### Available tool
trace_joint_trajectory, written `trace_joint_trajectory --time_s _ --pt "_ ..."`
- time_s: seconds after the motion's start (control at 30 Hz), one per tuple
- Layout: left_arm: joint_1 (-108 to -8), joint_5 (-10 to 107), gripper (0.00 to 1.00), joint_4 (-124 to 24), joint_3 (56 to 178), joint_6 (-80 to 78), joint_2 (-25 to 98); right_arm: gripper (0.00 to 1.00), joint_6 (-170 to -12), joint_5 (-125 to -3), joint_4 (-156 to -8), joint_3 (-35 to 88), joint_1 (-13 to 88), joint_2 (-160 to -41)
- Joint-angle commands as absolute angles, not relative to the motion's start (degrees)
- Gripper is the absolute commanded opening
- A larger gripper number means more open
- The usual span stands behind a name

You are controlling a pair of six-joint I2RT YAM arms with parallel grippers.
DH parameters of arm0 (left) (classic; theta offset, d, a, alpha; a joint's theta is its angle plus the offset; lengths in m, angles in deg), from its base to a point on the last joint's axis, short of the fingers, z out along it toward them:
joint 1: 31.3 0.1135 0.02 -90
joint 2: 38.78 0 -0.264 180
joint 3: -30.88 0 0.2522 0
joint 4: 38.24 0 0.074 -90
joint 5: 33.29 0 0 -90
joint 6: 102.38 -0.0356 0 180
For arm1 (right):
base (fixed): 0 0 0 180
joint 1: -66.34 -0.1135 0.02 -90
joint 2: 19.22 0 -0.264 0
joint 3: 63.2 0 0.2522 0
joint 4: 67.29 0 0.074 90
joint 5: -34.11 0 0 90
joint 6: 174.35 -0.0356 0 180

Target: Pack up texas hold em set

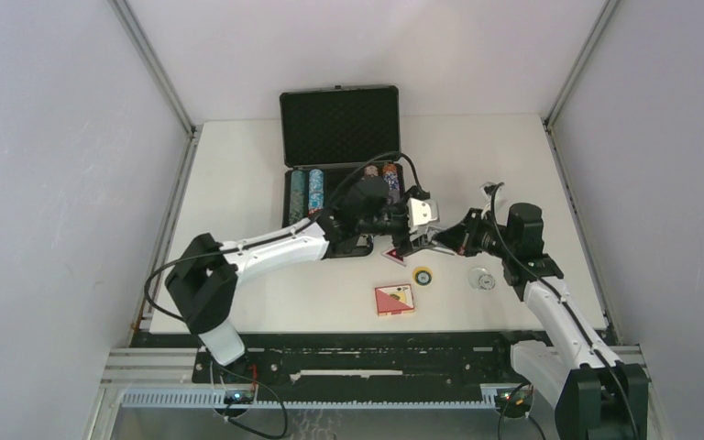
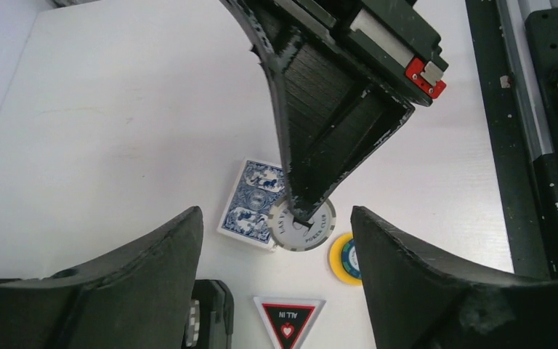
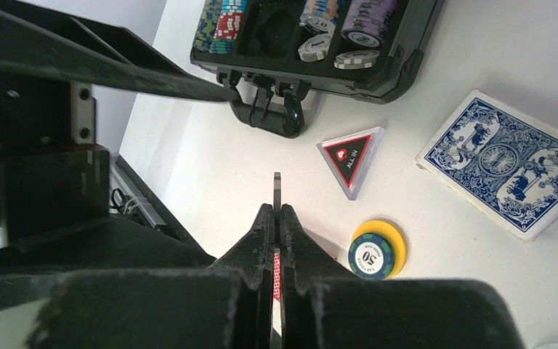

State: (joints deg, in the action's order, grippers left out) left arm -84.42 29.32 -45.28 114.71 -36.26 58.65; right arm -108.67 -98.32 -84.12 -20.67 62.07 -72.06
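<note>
Right gripper [image 3: 277, 214] clamps a grey poker chip [image 2: 301, 227] on edge above the table [image 1: 238, 165], left gripper [image 2: 276, 233] spread wide beside it; the open briefcase [image 1: 340, 124] at the far side holds chip rows [image 3: 221, 22], and only the wrist views show the blue deck [image 3: 505, 160], only overhead the whole red deck [image 1: 394, 300].

Bright, diffuse light from above nearly washes out the white counter [image 1: 266, 174]; shadows are soft and faint. Wrist views blur slightly in the close foreground.
</note>
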Motion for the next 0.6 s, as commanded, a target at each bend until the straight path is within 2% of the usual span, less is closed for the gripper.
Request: trace_joint_trajectory --time_s 0.0,0.2,0.33,0.43,0.57 --pt "-82.43 27.04 0.8 -45.19 114.33 -34.24 53.54 0.0 -107.43 -98.26 -80.25 -20.53 61.34 -73.21" --pt "-76.83 22.7 0.84 -45.72 113.8 -28.0 51.61 0.0 -107.56 -99.0 -77.05 -20.53 59.57 -75.1" --pt "-71.28 16.21 0.9 -46.58 114.87 -20.3 51.31 0.0 -105.84 -100.01 -75.95 -20.51 58.4 -74.13" --pt "-69.21 10.45 0.75 -46.79 115.21 -17.55 50.98 0.0 -103.75 -99.29 -75.29 -20.48 56.75 -72.27" --pt "-69.18 4.79 0.68 -43.57 113.57 -15.09 49.97 0.0 -102.88 -98.65 -72.46 -20.53 55.26 -71.2"
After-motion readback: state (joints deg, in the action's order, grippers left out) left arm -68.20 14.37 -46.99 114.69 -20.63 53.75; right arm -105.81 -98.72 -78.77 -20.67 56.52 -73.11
